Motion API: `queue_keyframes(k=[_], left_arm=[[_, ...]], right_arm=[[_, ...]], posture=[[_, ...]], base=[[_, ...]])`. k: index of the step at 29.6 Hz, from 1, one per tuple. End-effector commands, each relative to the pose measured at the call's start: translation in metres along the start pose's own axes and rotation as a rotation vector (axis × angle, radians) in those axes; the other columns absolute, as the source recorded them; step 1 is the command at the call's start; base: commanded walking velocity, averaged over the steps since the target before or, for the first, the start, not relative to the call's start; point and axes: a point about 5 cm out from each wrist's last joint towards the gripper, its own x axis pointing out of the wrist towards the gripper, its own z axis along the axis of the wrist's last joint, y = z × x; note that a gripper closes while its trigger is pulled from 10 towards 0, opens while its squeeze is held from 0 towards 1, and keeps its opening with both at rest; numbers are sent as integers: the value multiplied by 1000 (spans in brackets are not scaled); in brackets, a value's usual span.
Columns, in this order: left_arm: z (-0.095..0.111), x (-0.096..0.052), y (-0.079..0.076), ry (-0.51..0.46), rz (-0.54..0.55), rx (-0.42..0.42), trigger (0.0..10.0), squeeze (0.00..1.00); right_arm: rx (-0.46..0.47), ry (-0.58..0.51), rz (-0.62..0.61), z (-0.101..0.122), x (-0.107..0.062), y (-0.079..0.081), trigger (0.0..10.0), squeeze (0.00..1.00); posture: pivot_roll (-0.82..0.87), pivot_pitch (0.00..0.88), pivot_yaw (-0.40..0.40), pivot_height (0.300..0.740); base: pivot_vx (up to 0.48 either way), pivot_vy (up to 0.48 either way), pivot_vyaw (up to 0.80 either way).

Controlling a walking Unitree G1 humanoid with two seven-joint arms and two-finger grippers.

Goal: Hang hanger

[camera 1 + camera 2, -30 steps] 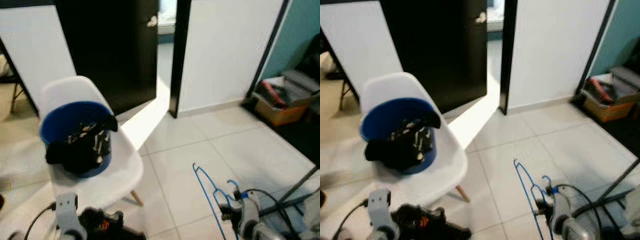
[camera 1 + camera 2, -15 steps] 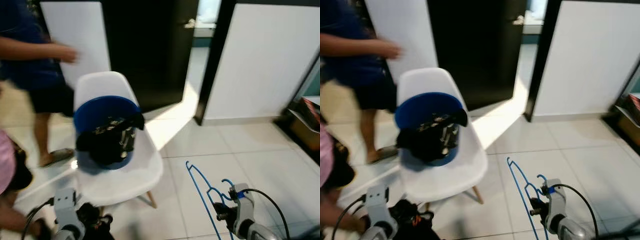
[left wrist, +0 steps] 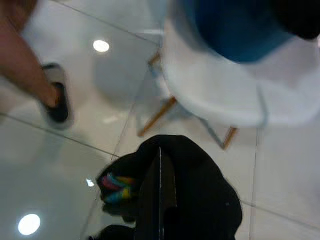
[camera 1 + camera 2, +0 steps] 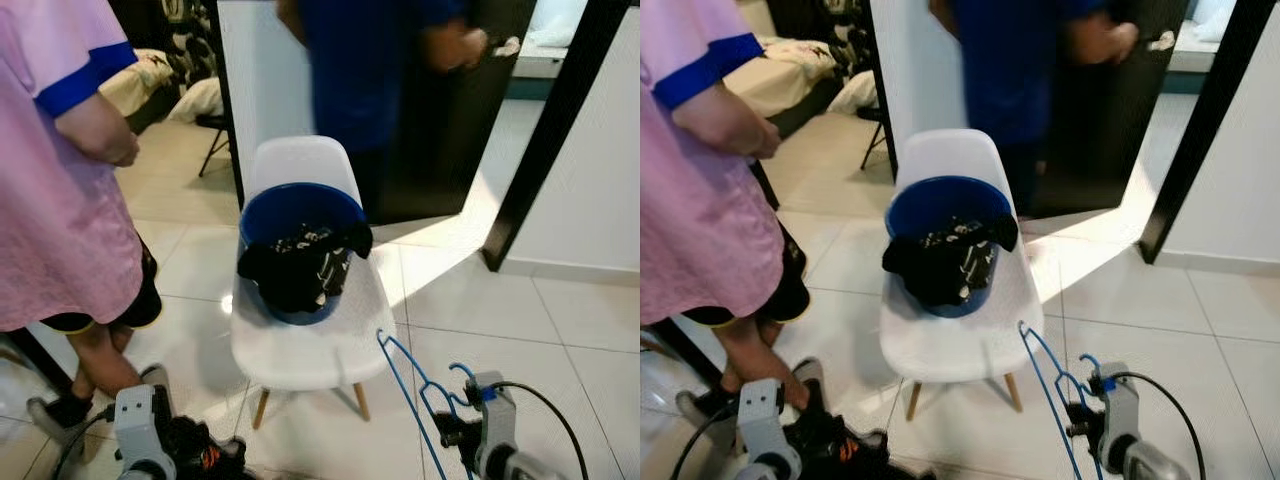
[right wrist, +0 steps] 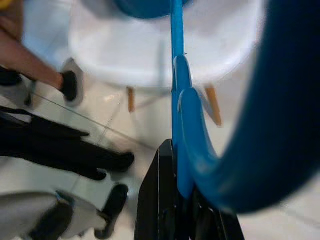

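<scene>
Here the blue hanger (image 4: 408,385) is low at the robot's right, just beside the white chair (image 4: 306,345), gripped by the clenched right gripper (image 5: 176,200). The left gripper (image 3: 161,210) is pressed closed on a black garment (image 3: 200,195).

a white chair (image 4: 310,345) stands mid-frame holding a blue bucket (image 4: 296,215) draped with dark clothes (image 4: 300,270). a person in pink (image 4: 60,170) fills the left edge. the blue hanger (image 4: 410,395) sits at lower right, at the right gripper (image 4: 452,432).
</scene>
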Motion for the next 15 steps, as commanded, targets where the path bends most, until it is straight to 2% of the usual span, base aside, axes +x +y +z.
queue_keyframes(k=[1,14,15], left_arm=[[-3,-3,2,9,5,8,10000,0],[-2,-4,0,-10,-14,33,10000,0],[1,-4,-3,-28,-35,88,10000,0]], right_arm=[[2,7,16,-3,-1,1,10000,0],[15,-16,61,-1,-2,2,10000,0],[-6,-45,102,8,-2,3,10000,0]], posture=[[18,0,-36,740],[25,0,-40,740],[19,0,-41,740]], base=[[0,0,800],[0,0,800],[0,0,800]])
